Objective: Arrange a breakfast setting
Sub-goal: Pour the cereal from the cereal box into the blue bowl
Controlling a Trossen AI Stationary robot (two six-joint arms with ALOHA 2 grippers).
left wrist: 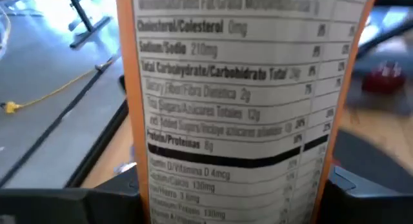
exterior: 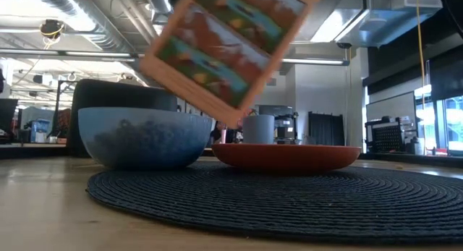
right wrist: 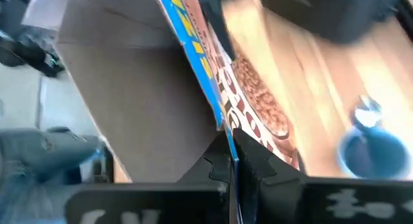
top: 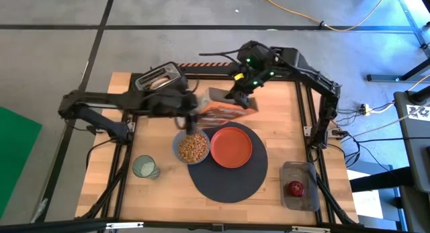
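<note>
Wooden tabletop (top: 282, 119) stands on a grey floor, with yellow cable running across the floor behind it; the low view looks into an open room with ceiling ducts and dark equipment. Large round dark-grey mat (top: 228, 176) lies at mid-tabletop. The cereal box (top: 218, 112) is held tilted in the air above the far edge of the mat, its lower end over the bowl. Left arm's fingers (left wrist: 103, 198) grip the cereal box across its width, one on each side of the nutrition panel. Right arm's fingers (right wrist: 255, 162) are closed on a thin edge of the box's open top flap. The black toaster (top: 160, 78) sits at the far left of the tabletop, behind the left arm. The orange plate (top: 232, 147) rests on the mat; the translucent blue bowl (top: 191, 149) holds brown cereal, touches the plate's left side and overhangs the mat's left edge. Small grey tray (top: 301, 186) at the right front edge carries the red apple (top: 295, 188). The green glass cup (top: 144, 167) stands off the mat, left of the bowl.
</note>
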